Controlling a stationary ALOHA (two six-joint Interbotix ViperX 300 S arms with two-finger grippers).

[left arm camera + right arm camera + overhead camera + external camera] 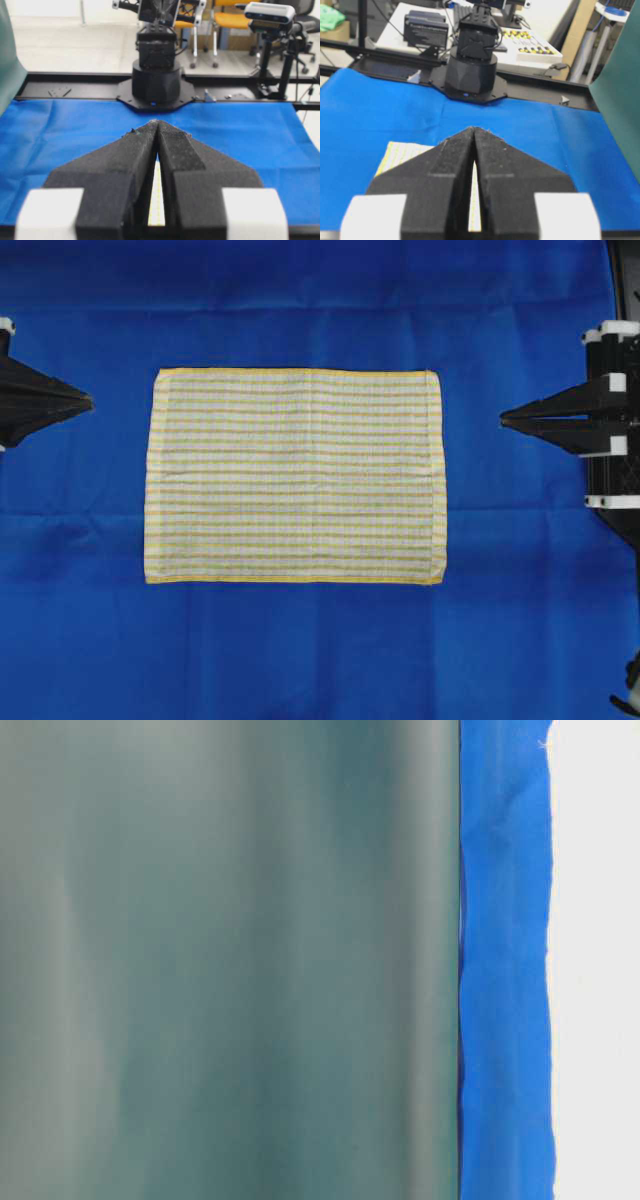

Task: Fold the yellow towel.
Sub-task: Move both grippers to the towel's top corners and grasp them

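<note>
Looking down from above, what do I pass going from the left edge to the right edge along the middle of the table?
Left gripper, fingers shut → bare blue cloth → yellow towel, lying flat → blue cloth again → right gripper, fingers shut.

Light is bright and even from above; the blue cloth (pixel 320 660) shows only faint crease shadows and no glare. The overhead view is slightly soft. The table-level view is mostly filled by a blurred green surface (pixel 230 960). Wrist views blur nearest the lens.
</note>
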